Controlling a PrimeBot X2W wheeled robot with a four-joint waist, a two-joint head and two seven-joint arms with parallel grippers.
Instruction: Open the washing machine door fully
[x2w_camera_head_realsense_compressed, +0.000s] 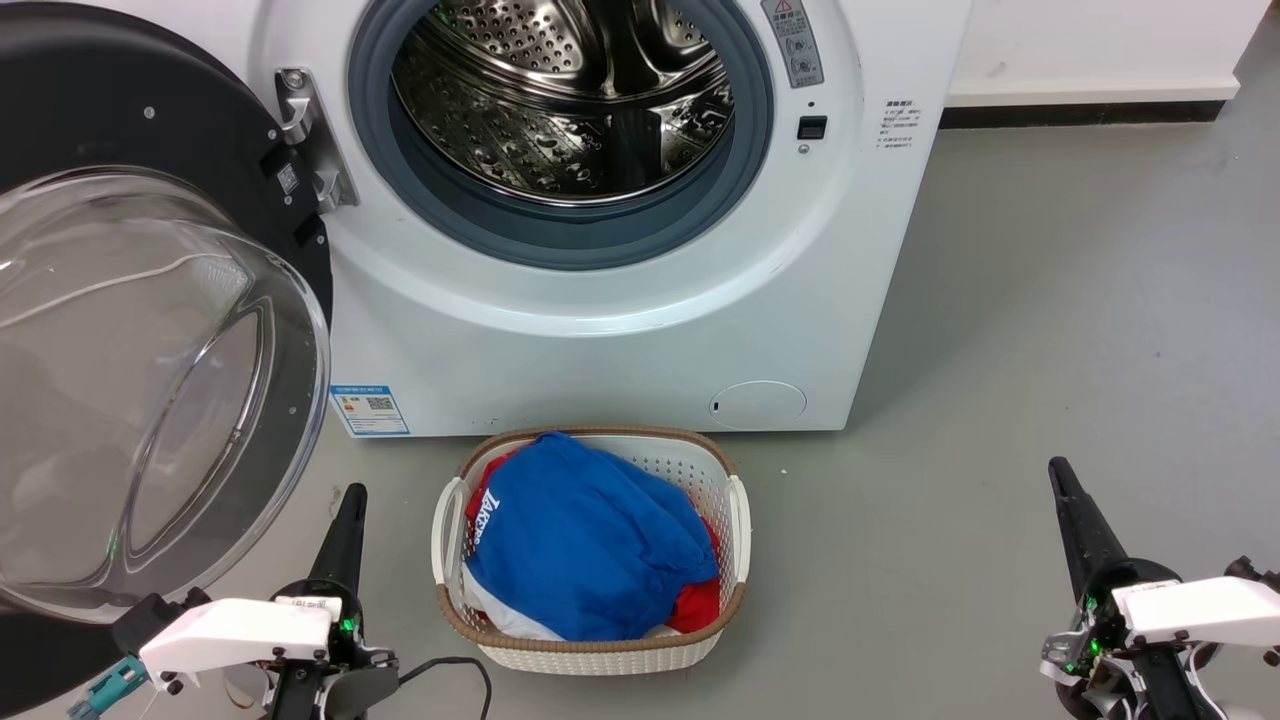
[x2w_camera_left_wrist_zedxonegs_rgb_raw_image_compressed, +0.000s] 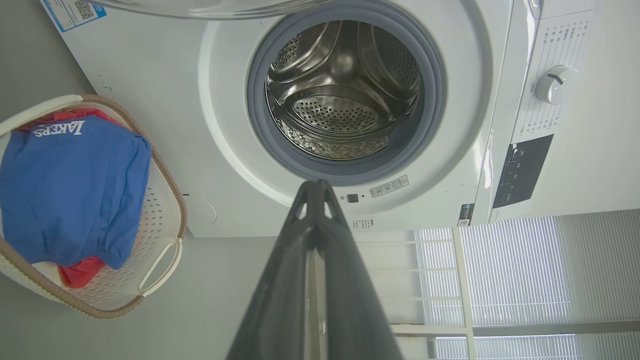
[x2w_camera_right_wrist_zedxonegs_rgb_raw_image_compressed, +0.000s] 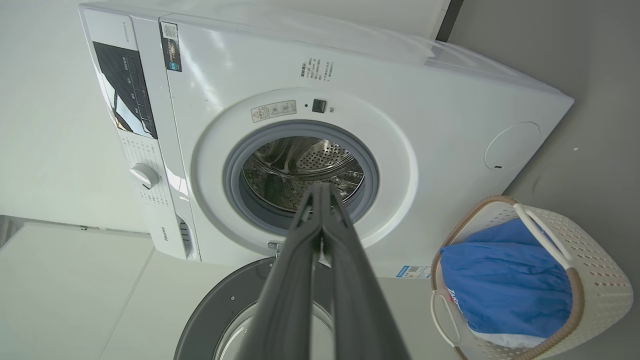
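The washing machine door (x2w_camera_head_realsense_compressed: 150, 330), round and black with a bulging clear glass bowl, stands swung wide out to the left on its metal hinge (x2w_camera_head_realsense_compressed: 310, 140). The steel drum (x2w_camera_head_realsense_compressed: 560, 100) lies bare inside its grey gasket. The door's black rim (x2w_camera_right_wrist_zedxonegs_rgb_raw_image_compressed: 215, 310) also shows in the right wrist view, and its glass edge (x2w_camera_left_wrist_zedxonegs_rgb_raw_image_compressed: 210, 7) in the left wrist view. My left gripper (x2w_camera_head_realsense_compressed: 350, 497) is shut, low beside the door's lower edge, touching nothing. My right gripper (x2w_camera_head_realsense_compressed: 1060, 472) is shut too, far right over the floor. Both sets of fingers (x2w_camera_left_wrist_zedxonegs_rgb_raw_image_compressed: 315, 240) (x2w_camera_right_wrist_zedxonegs_rgb_raw_image_compressed: 320, 225) hold nothing.
A white wicker laundry basket (x2w_camera_head_realsense_compressed: 735, 520) with blue (x2w_camera_head_realsense_compressed: 580, 540) and red clothes sits on the grey floor right in front of the machine, between my two arms. A white wall and dark skirting run behind at the right.
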